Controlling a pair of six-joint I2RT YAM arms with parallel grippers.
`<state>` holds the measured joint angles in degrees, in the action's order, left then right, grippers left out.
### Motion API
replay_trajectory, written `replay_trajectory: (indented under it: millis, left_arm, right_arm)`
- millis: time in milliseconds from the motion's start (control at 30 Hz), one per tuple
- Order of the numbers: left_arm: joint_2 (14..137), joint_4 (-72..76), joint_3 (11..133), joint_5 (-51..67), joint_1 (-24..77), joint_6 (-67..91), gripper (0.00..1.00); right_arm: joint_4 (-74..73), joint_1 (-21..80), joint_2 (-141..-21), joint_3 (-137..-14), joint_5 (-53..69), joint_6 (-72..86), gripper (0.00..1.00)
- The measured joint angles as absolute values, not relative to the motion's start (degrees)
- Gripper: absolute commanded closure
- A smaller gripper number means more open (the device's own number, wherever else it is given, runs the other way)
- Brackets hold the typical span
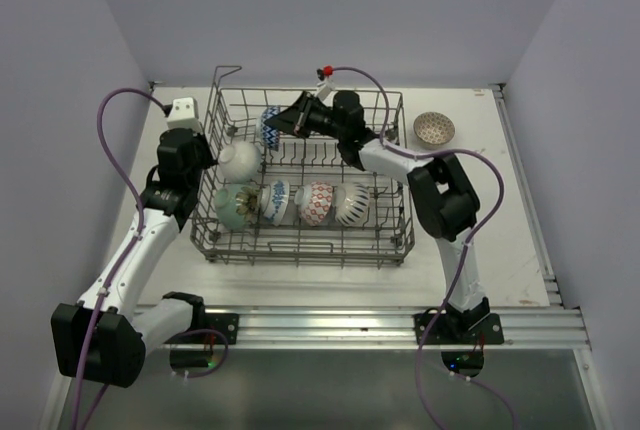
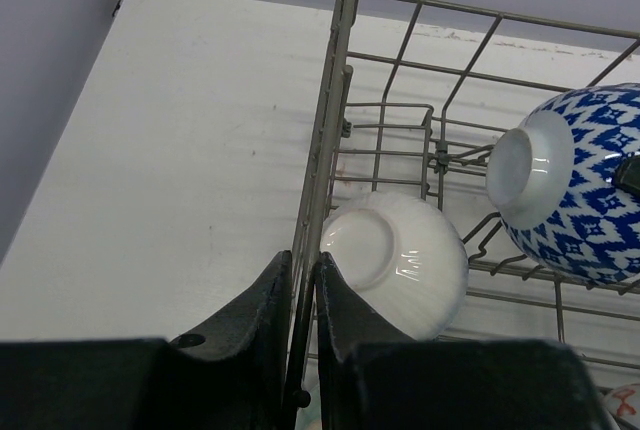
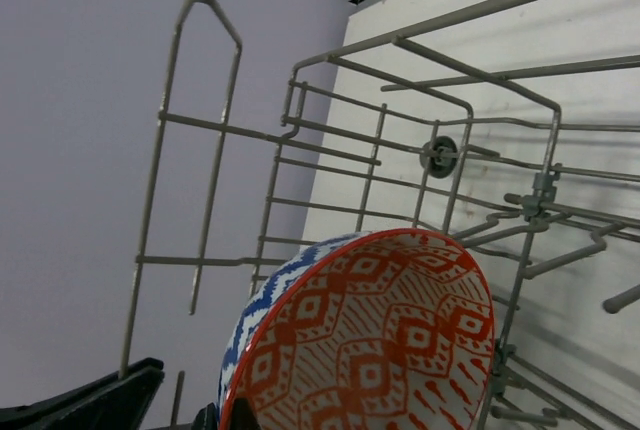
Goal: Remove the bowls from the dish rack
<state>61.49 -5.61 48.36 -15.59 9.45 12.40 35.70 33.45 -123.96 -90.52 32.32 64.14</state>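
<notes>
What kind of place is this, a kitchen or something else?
Probably a robot test cell, not a kitchen: a bare white table walled in by plain lilac panels, robot arms bolted to a metal rail, and a dish rack of bowls with no sink in view.

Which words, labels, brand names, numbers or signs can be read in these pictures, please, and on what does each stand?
None: no word, number or brand can be read in any view.
The grey metal wire dish rack carries no label.
The round ceramic bowl, blue-and-white outside and red-patterned inside, bears only patterns; the plain white ribbed ceramic bowl is unmarked.
</notes>
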Motion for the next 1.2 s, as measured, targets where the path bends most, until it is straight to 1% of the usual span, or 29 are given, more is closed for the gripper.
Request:
replay_trajectory:
  millis: [133, 367, 533, 633, 767, 900, 1033, 1200]
  left_arm:
    - [61.5, -5.6, 48.4, -15.5, 9.5, 12.4, 1.00]
    - [61.5, -5.6, 48.4, -15.6, 9.5, 12.4, 1.00]
    - [61.5, -5.6, 48.4, -16.3, 9.8, 12.3, 1.00]
    - [61.5, -5.7, 48.4, -16.7, 9.9, 12.2, 1.00]
    - [61.5, -5.7, 48.4, -17.1, 10.1, 12.1, 1.00]
    - [61.5, -5.7, 48.4, -17.7, 10.3, 11.6, 1.00]
    - [61.5, -5.7, 48.4, -18.0, 10.4, 11.3, 1.00]
    - [61.4, -5.8, 48.4, -18.0, 10.5, 11.3, 1.00]
  right_arm:
    - [33.2, 33.8, -121.8, -90.5, 33.6, 62.9, 1.00]
    - [18.6, 32.7, -110.6, -91.0, 33.3, 54.0, 1.00]
    - [2.2, 28.8, -101.4, -94.3, 28.1, 44.5, 1.00]
    - [-7.4, 24.3, -98.2, -98.6, 23.6, 39.0, 1.00]
    - [-17.9, 17.2, -94.6, -100.4, 14.8, 33.0, 1.00]
    - [-26.0, 12.5, -94.0, -100.7, 7.4, 29.3, 1.00]
    - [-32.2, 9.0, -95.2, -100.7, 3.5, 27.8, 1.00]
    - [-36.9, 5.5, -100.7, -102.4, -1.6, 25.5, 1.00]
